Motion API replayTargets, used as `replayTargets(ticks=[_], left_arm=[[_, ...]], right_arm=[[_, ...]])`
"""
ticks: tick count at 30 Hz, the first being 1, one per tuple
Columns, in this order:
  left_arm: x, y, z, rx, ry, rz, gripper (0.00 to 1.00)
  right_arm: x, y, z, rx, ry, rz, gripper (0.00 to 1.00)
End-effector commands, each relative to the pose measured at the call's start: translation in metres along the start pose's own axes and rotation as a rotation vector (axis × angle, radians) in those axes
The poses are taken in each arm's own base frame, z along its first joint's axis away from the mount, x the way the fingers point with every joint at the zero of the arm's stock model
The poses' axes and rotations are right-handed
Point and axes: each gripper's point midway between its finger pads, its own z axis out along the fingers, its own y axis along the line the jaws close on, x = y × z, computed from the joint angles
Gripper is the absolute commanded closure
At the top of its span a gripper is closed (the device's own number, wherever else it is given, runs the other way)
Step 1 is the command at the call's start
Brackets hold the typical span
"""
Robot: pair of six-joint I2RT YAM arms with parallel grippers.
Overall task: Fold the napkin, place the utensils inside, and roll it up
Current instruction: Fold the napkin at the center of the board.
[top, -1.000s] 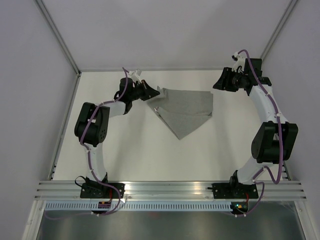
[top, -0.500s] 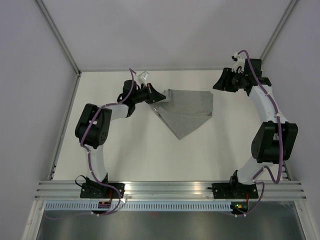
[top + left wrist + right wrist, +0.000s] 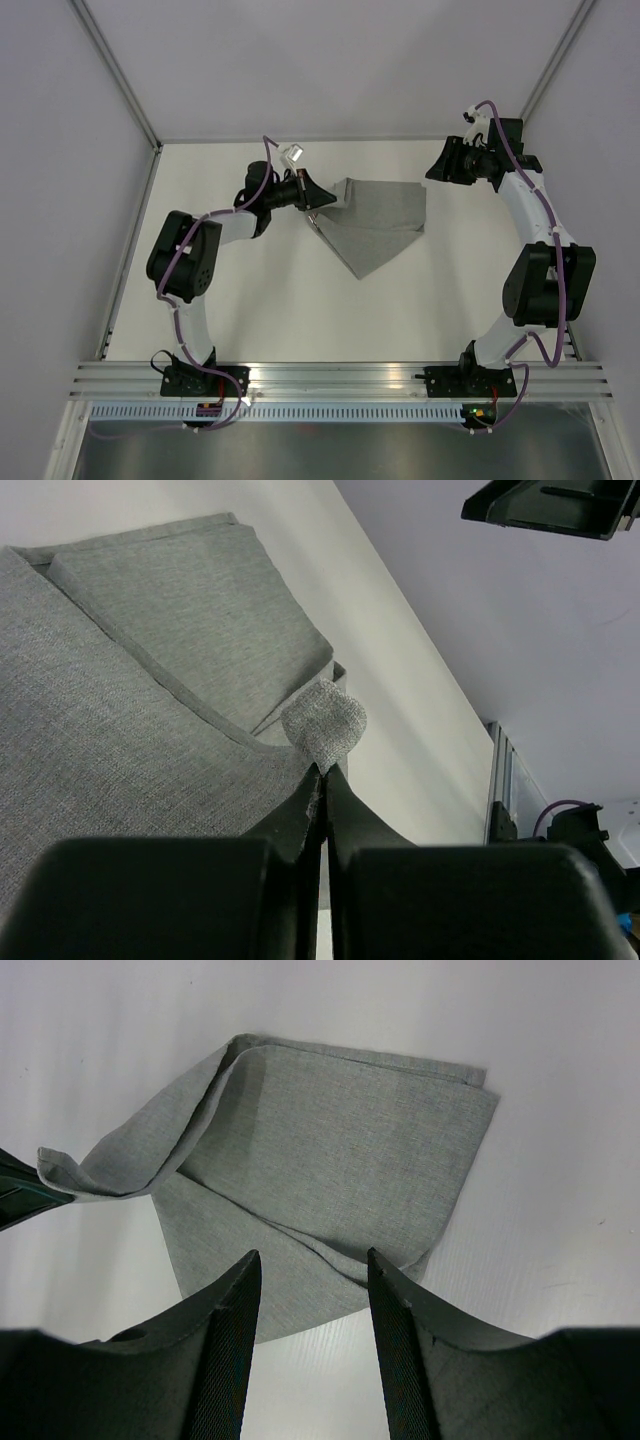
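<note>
The grey napkin (image 3: 375, 220) lies partly folded on the white table, with layered flaps and a point toward the near side. My left gripper (image 3: 320, 197) is at its left edge, shut on a raised corner of the cloth (image 3: 325, 725), which pokes out past the fingertips (image 3: 326, 770). From the right wrist that lifted corner (image 3: 70, 1175) shows at the far left. My right gripper (image 3: 438, 166) hovers off the napkin's upper right corner, open and empty (image 3: 312, 1260), with the napkin (image 3: 340, 1150) below it. The utensils peek out at the napkin's left edge.
The table's back edge (image 3: 350, 140) runs close behind the napkin, with white walls around. An aluminium rail (image 3: 340, 375) with both arm bases crosses the near side. The right gripper's black body (image 3: 550, 505) shows at the top of the left wrist view.
My left gripper has moved right and slightly nearer, carrying the napkin's corner in over the cloth. The right arm has not moved.
</note>
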Motion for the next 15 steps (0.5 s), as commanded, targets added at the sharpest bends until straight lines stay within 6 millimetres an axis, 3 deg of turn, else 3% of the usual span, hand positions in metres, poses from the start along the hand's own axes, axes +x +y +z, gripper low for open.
replayTargets(ticks=[1, 15], left_arm=[[-0.011, -0.032, 0.0, 0.096, -0.015, 0.146, 0.97], [0.024, -0.043, 0.006, 0.135, 0.085, 0.165, 0.96]], right_arm=[[-0.006, 0.003, -0.006, 0.002, -0.027, -0.01, 0.47], [-0.005, 0.003, -0.005, 0.002, -0.026, -0.01, 0.47]])
